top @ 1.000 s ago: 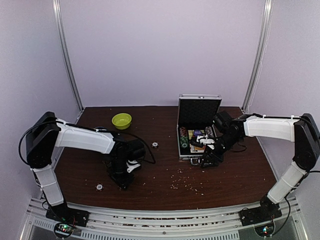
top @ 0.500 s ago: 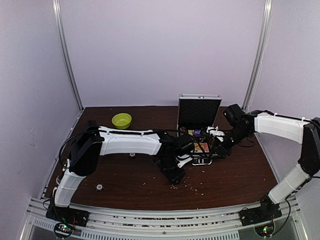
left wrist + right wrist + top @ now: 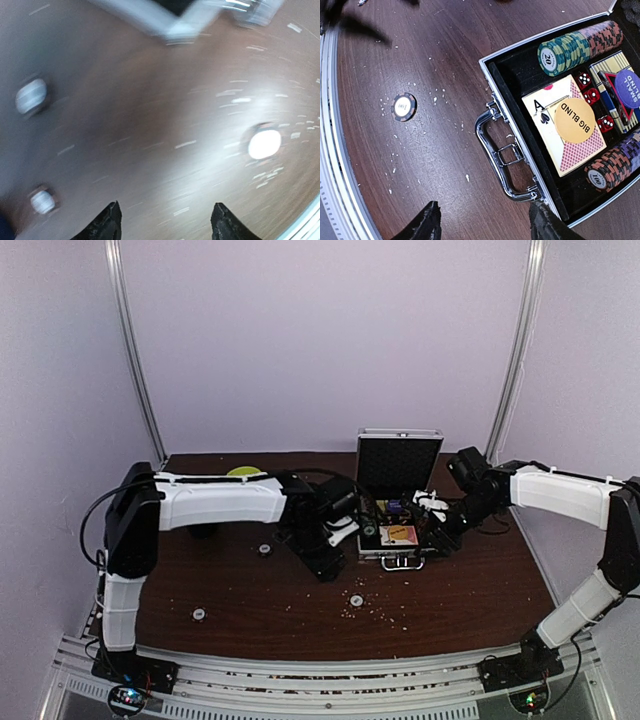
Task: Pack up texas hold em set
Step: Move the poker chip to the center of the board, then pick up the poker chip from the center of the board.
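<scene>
Where the case stands: briefcase (image 3: 395, 540) lies open, right of centre on the table (image 3: 480, 600), between the two grippers.
Orientation: long axis runs left to right across the table. The lid (image 3: 398, 462) stands upright at the far edge, and the handle (image 3: 400, 563) sits on the near long edge, facing the arm bases.
Case materials: silver metal rim, black lining, bright chromed bow-shaped handle.
Contents: green-and-white chip stack (image 3: 565, 50) marked 20 lies on its side, end to end with a reddish stack. The card deck (image 3: 575, 155) lies flat, with a red pattern and an ace of spades. A round yellow Big Blind button (image 3: 575, 120) rests on it. A purple Small Blind button (image 3: 627, 89) and three red dice (image 3: 591, 95) lie just beside the deck.
Loose pieces: loose chip (image 3: 356, 599) lies flat on the wood near the handle side, with a dark rim and a white centre marked 100.
Left gripper (image 3: 165, 225): fingers spread with an empty gap, holding nothing. It hangs over bare wood just left of the case, and its wrist view is blurred.
Right gripper (image 3: 485, 222): fingers parted with nothing between them, above the wood beside the handle.
Table surface: dark brown wood grain, dotted with white crumbs (image 3: 467, 177).
Other: lime-green bowl (image 3: 243, 471) sits far left, mostly hidden behind the left arm.
</scene>
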Motion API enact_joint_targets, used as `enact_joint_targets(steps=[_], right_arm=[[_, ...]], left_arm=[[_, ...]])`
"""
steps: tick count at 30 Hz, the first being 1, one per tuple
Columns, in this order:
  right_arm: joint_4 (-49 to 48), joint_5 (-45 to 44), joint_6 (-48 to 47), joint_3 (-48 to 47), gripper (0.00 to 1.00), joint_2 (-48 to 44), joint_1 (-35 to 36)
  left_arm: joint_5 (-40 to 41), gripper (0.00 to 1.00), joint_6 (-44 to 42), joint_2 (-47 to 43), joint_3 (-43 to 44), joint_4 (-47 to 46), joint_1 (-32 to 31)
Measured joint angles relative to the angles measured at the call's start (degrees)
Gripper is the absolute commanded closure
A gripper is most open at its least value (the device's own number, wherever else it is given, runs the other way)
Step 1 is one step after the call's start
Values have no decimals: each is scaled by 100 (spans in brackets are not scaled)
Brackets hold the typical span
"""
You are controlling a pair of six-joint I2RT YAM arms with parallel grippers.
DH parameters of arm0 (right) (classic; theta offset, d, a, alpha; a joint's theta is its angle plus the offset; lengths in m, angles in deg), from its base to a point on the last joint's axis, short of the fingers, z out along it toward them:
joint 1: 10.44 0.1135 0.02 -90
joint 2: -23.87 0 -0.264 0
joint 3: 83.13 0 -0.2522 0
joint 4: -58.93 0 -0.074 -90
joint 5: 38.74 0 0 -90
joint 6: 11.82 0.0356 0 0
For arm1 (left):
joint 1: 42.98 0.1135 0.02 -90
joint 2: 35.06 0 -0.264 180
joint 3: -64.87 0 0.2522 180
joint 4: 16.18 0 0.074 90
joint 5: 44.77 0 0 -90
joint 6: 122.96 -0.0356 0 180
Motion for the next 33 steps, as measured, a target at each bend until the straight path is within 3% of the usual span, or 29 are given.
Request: enact_joint_targets(steps=[4,10,24,33], right_arm=[[-59,50,52,79,39,0,0],[-74,107,57,114,39,0,0],[-92,133,52,208,39,0,0],[-90,136,44,208,39,39,0]], left_arm=[[326,37,52,-566,-411,144,837],[586,35,59,-501,-494,348,1700],[245,35,-144,280,-452,503,2074],[59,50,-245,313,-452,487,2083]])
